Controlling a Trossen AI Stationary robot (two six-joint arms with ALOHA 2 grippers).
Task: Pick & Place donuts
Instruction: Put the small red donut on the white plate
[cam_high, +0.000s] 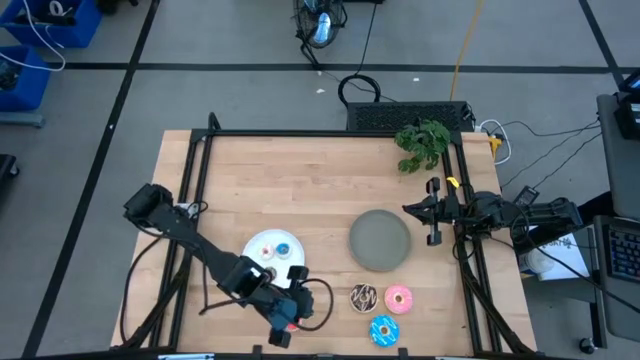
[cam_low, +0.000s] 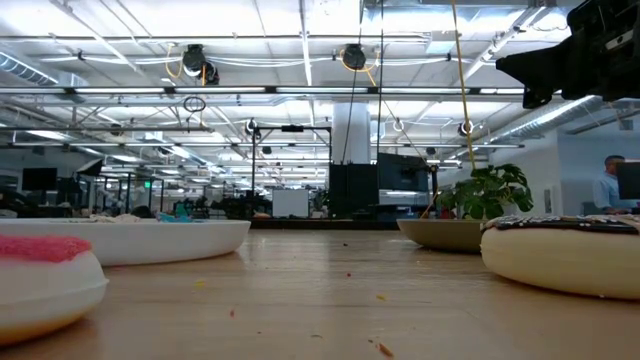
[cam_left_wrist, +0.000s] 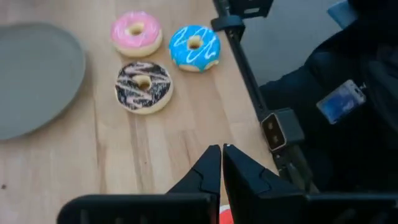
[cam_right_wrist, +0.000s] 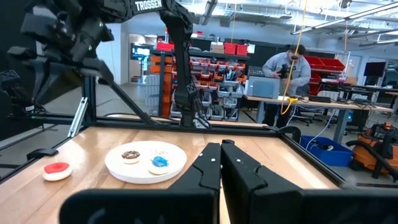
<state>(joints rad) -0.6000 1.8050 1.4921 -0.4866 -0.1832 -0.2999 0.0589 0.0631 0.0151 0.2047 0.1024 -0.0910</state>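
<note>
On the wooden table (cam_high: 300, 190), the left gripper (cam_high: 297, 272) hangs over the near edge, at about 5 o'clock from the white plate (cam_high: 258, 244). Its fingers (cam_left_wrist: 208, 171) are pressed together, with nothing between them.

The white plate holds three tiny donuts: a blue one (cam_high: 282, 250), a brown one (cam_right_wrist: 130, 155) and a pale one. The tiny red donut (cam_right_wrist: 56, 168) lies on the wood, just off the plate.

The three bigger donuts sit in a little group at about 5 o'clock from the grey plate (cam_high: 380, 240), near the front edge. The chocolate donut (cam_high: 363, 297) has white stripes. The pink donut (cam_high: 398, 298) is at its 3 o'clock. The blue-sprinkled donut (cam_high: 384, 330) is closest to the edge. None of them touch.

The right gripper (cam_high: 432, 212) waits at the grey plate's 2 o'clock, by the table's right rail. Its fingers (cam_right_wrist: 208, 168) are closed too, holding nothing.

A green plant (cam_high: 422, 143) stands at the far right corner. A person (cam_right_wrist: 287, 84) stands in the room behind.
</note>
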